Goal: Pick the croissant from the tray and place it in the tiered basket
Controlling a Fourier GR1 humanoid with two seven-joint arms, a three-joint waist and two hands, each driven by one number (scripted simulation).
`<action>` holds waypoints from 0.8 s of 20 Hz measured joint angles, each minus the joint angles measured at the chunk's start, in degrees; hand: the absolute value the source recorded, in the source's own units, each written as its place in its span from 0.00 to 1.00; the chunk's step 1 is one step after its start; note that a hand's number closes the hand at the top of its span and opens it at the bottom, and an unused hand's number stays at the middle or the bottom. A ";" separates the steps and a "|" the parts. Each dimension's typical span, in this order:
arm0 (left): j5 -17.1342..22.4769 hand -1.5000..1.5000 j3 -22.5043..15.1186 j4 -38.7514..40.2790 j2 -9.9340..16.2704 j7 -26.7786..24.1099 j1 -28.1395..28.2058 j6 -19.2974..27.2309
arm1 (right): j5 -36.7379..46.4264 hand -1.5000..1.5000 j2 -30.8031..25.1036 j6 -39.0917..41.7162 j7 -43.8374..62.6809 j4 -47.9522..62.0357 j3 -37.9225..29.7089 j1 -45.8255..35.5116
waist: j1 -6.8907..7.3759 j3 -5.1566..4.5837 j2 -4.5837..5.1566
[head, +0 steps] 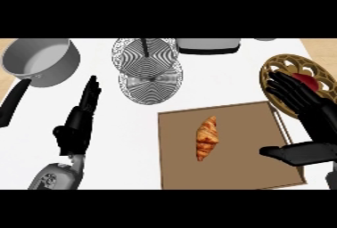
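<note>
The right robot hand (299,104) hangs over the right edge of the brown tray (181,171), fingers straight and close together, thumb stuck out toward the left, holding nothing. Open like that, it looks set to come down on something rather than to carry, and its palm faces the tray's middle. The croissant (207,138) lies there, flat on the tray, lengthwise from near to far, well apart from the fingers and untouched. So the pick is not yet made; I judge the hand must move left and lower before it can close.

Behind the right hand, at the far right of the tabletop (217,80), sits a brown openwork dish (280,67) with something red (306,80) in it, partly hidden by the fingers.

The left robot hand (79,120) stands at the left, fingers straight and pointing far, open and idle; it rests out of the way.

Farther off, beyond the tray's far left corner, stands the tiered basket (150,67), two round wire tiers on a central post, where the croissant should go. A grey saucepan (39,60) sits at the far left, and a grey appliance (207,44) shows at the far edge.
</note>
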 measured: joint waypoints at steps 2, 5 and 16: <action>-0.06 0.50 -0.23 -0.11 -0.15 -0.06 0.13 -0.12 | 4.01 0.00 -5.19 1.84 3.67 -2.29 1.71 -0.97 | 0.23 -0.13 -0.09; -0.34 0.50 -0.41 0.37 -0.47 -0.14 -0.37 -0.10 | 9.47 0.00 -12.37 5.47 10.04 -6.13 5.26 -3.77 | 0.70 -0.29 -0.08; -1.09 0.50 -1.73 1.86 -1.87 -0.41 -2.38 -1.17 | 20.33 0.00 -17.87 16.76 41.29 -12.73 23.98 -24.34 | 3.82 -0.38 0.42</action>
